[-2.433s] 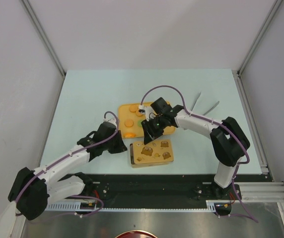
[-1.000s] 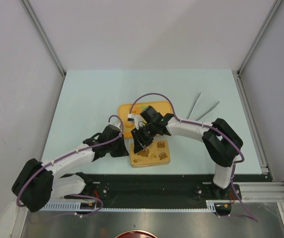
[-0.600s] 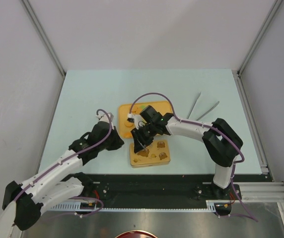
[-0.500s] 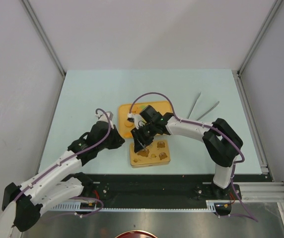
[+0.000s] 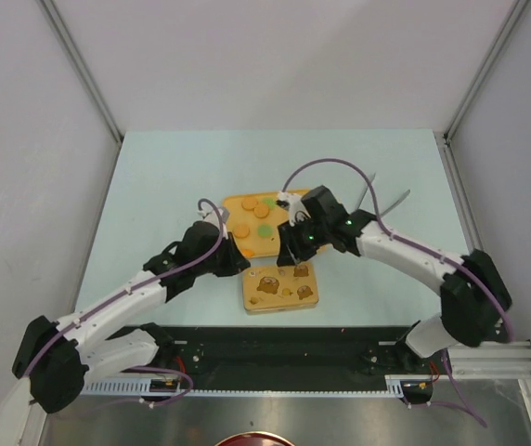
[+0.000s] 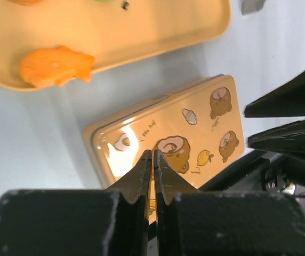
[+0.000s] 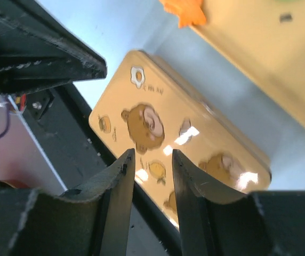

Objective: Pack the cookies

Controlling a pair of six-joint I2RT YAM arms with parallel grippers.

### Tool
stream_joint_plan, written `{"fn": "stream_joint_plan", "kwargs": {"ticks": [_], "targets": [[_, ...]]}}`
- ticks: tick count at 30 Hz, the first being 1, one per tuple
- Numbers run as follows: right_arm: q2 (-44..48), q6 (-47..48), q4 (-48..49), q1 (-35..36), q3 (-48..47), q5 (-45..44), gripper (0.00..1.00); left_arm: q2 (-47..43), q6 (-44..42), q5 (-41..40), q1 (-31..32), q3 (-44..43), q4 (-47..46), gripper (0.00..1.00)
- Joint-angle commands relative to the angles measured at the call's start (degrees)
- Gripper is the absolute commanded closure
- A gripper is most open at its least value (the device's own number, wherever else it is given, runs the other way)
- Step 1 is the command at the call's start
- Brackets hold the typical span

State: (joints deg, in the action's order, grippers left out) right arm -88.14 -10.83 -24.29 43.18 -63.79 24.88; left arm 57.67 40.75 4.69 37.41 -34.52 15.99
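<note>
Several cookies, orange (image 5: pixel 247 203) and green (image 5: pixel 264 229), lie on the orange tray (image 5: pixel 233 216). A yellow tin (image 5: pixel 280 286) with bear pictures, its lid on, sits in front of the tray. My left gripper (image 5: pixel 239 265) is shut and empty, its tips (image 6: pixel 153 154) over the tin's lid (image 6: pixel 195 133). My right gripper (image 5: pixel 288 253) is slightly open and empty, hovering (image 7: pixel 150 157) above the tin (image 7: pixel 158 128). An orange cookie (image 6: pixel 55 65) lies at the tray's near rim and also shows in the right wrist view (image 7: pixel 190 10).
Two thin grey metal tools (image 5: pixel 383 198) lie on the table to the right of the tray. The black base rail (image 5: pixel 284 348) runs just in front of the tin. Grey walls enclose the table on three sides.
My right gripper has lifted off the tin's left part and drawn back to the right, uncovering the tray. My left gripper has shifted right toward the tin's left edge.
</note>
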Motion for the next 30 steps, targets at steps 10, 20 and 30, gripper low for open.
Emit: {"fn": "stream_joint_plan", "kwargs": {"ticks": [10, 20, 30], "targets": [[12.29, -15.62, 31.41, -1.61, 27.57, 13.00, 0.63, 7.81, 0.73, 7.62, 3.64, 0.24, -9.57, 0.94], [7.19, -19.05, 41.95, -2.40, 35.22, 14.40, 0.64, 10.71, 1.43, 8.41, 3.90, 1.83, -9.92, 0.94], [1.39, -20.46, 47.84, -2.92, 40.06, 14.49, 0.64, 12.73, 2.23, 8.85, 4.16, 3.85, -11.07, 0.95]]}}
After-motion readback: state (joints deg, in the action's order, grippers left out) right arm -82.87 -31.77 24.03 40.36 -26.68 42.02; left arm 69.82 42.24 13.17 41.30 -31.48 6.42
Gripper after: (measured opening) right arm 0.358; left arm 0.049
